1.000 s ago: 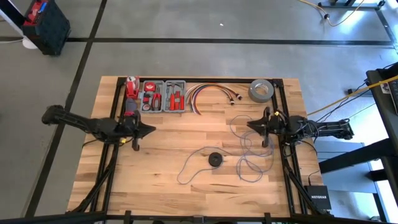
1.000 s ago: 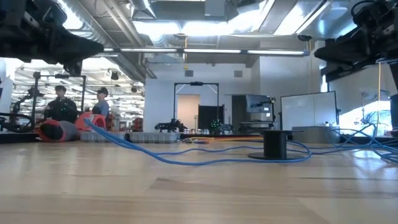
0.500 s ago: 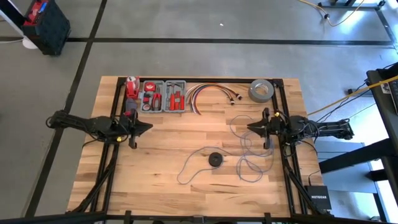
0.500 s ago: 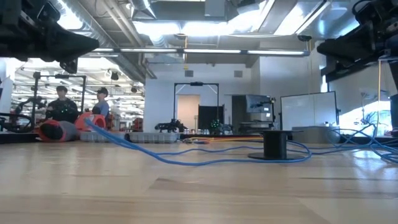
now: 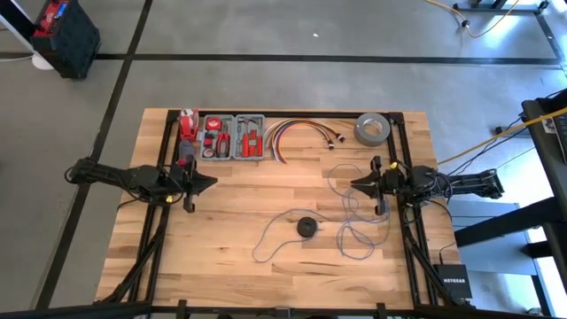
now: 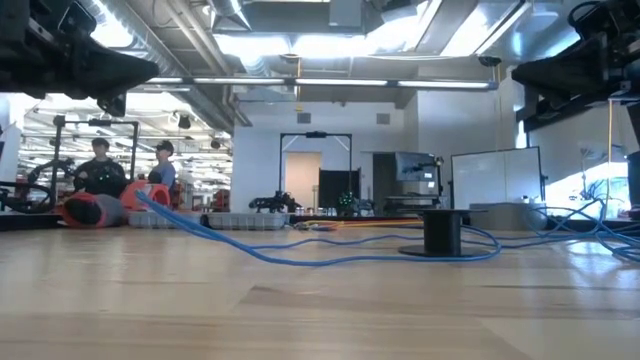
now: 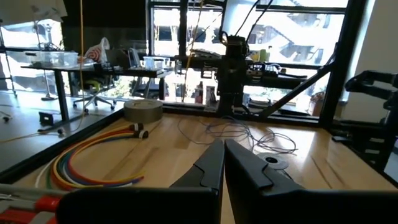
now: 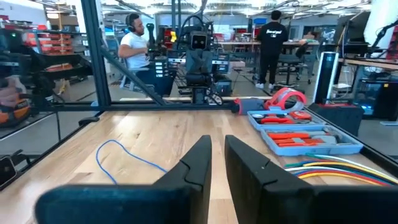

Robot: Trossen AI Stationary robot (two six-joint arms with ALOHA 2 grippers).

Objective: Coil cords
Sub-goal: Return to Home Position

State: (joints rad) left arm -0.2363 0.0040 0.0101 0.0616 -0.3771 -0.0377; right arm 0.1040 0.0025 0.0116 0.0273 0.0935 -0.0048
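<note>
A long, very thin grey-blue wire [image 5: 359, 217] lies in loose loops on the wooden table's right half, also seen in the low view [image 6: 300, 250]. Left of the loops, a small round black disc [image 5: 306, 227] stands on the table, with a thin cord [image 5: 266, 241] curving from it toward the near left. My left gripper [image 5: 213, 183] hovers level over the table's left part, shut, with nothing in it [image 7: 222, 149]. My right gripper [image 5: 354, 184] hovers level above the far loops, its fingers a narrow gap apart and empty [image 8: 217, 152].
Along the far edge lie a grey tray of red tools [image 5: 232, 137], a bundle of red, yellow and white cables [image 5: 297, 133] and a grey tape roll [image 5: 373, 129]. Bare wood lies between the two grippers. People stand in the room beyond the table [image 8: 138, 46].
My left arm has drawn back a little toward the table's left edge and settled. The wire, disc and cord lie as before.
</note>
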